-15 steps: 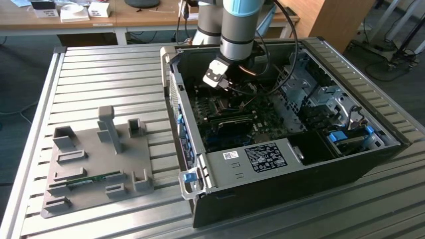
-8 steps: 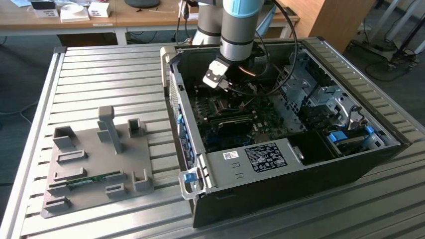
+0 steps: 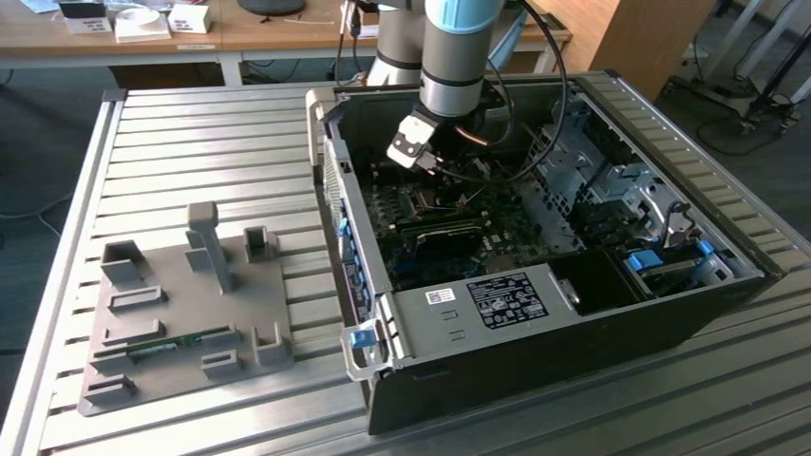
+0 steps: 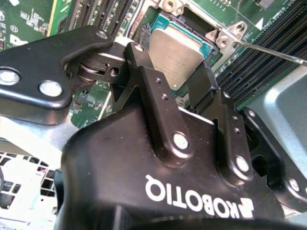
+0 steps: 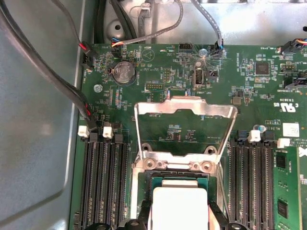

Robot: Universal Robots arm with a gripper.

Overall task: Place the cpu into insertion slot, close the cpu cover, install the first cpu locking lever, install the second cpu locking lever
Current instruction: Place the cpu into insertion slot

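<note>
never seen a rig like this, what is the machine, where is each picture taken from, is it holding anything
It is one robot arm with a gripper at its tip, reaching into an open computer case lying on a slatted metal table. The exterior view comes from a camera off the arm; both wrist views ride on the arm and look at the green circuit board. A grey tray sits beside the case, on the exterior view's left. The silver chip is at the gripper, at its socket, whose metal lid is swung open. Whether it is gripped, I cannot tell.
</note>
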